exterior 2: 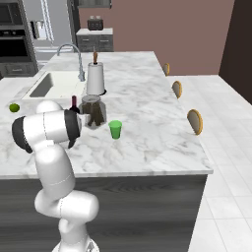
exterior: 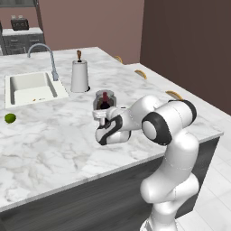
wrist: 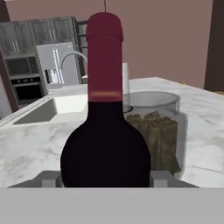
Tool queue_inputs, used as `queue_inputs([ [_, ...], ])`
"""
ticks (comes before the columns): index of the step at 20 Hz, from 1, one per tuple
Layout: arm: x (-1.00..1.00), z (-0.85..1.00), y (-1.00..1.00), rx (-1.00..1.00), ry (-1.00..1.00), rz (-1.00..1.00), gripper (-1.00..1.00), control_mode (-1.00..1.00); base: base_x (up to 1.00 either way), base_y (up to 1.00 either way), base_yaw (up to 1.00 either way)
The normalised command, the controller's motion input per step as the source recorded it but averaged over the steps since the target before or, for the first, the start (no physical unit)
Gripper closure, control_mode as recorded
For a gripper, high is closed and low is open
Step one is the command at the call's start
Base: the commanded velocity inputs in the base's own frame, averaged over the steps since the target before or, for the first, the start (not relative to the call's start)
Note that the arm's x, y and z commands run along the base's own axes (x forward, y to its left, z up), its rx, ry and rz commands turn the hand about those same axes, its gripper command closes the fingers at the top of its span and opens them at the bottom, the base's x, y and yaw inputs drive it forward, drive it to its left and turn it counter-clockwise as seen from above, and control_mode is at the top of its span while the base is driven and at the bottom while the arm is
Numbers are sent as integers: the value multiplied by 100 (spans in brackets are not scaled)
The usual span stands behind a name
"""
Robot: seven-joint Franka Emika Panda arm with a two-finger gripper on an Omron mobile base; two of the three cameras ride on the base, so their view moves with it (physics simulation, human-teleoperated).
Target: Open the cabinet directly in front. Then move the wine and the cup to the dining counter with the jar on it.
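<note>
The wine (wrist: pixel 105 144), a dark bottle with a red foil neck, stands upright between my gripper's (wrist: pixel 105 177) fingers, which press on both of its sides. From the base views the wine (exterior: pixel 105 98) (exterior 2: pixel 74 103) is right beside the glass jar (exterior: pixel 112 100) (exterior 2: pixel 93 112) (wrist: pixel 162 131) over the dining counter (exterior: pixel 45 144) (exterior 2: pixel 147 142). My arm hides the bottle's base. The green cup (exterior 2: pixel 115 129) stands on the marble just right of the jar. The gripper (exterior: pixel 101 115) reaches in from the counter's near side. The cabinet is out of view.
A white paper-towel roll (exterior: pixel 80 76) (exterior 2: pixel 95 78) stands behind the jar. The inset sink (exterior: pixel 31 88) and curved tap (exterior: pixel 45 54) lie to the left. A lime (exterior: pixel 10 118) (exterior 2: pixel 14 107) rests near the left edge. Stools (exterior 2: pixel 195 120) line the counter's right side.
</note>
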Motion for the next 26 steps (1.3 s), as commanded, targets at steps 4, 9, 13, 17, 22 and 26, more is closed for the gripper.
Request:
queue_inputs([
  [4, 0, -13, 0, 0, -20, 0, 100, -100, 0, 0, 0],
  [9, 0, -6, 0, 0, -13, 0, 100, -100, 0, 0, 0],
  [13, 0, 0, 0, 0, 0, 0, 100, -100, 0, 0, 0],
  [17, 7, -2, 0, 0, -2, 0, 100, -100, 0, 0, 0],
  [22, 17, -9, 0, 0, -6, 0, 100, -100, 0, 0, 0],
  [26, 14, -4, 0, 0, -3, 0, 100, -100, 0, 0, 0],
])
